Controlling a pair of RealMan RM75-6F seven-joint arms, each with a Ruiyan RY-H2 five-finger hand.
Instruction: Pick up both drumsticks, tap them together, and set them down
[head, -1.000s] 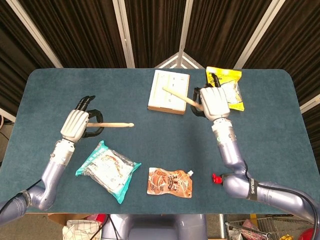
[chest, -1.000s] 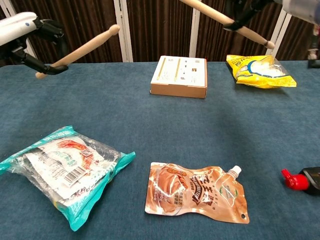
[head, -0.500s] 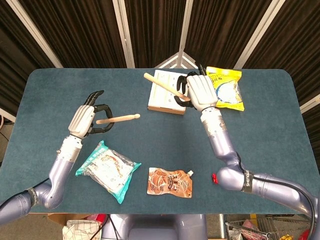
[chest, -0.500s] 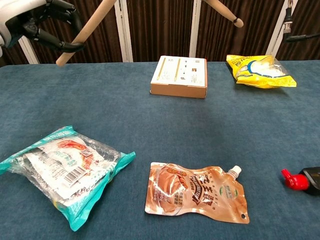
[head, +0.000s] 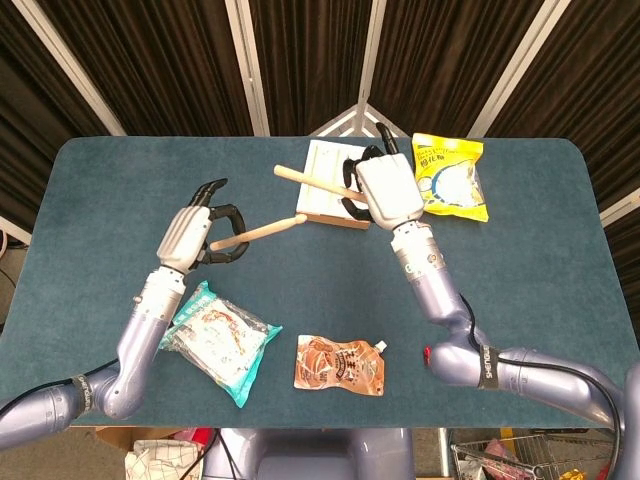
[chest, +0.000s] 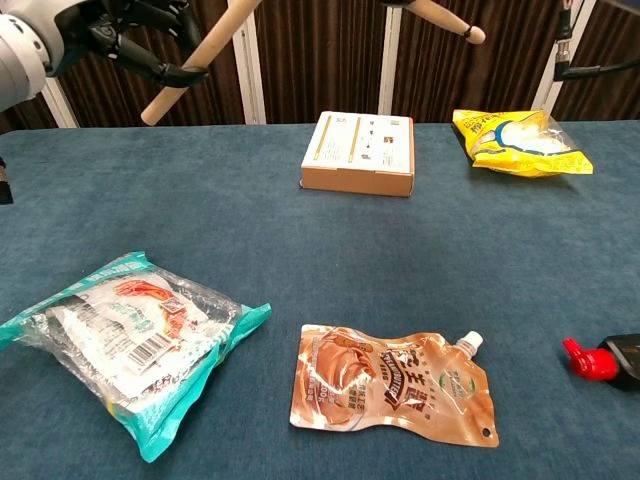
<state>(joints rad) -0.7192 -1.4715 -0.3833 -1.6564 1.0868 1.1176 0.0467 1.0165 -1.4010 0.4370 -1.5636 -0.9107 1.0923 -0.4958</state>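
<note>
Head view shows the left hand gripping one drumstick, tip aimed right; the right hand grips the other drumstick, butt end aimed left; both aloft, sticks near, not touching.

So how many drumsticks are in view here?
2. One drumstick is held by the left hand, the other drumstick by the right hand, both above the table.

The blue-covered worktop carried a flat white box, a yellow snack bag, a teal-edged clear packet, a brown spouted pouch and a red-capped item.
</note>
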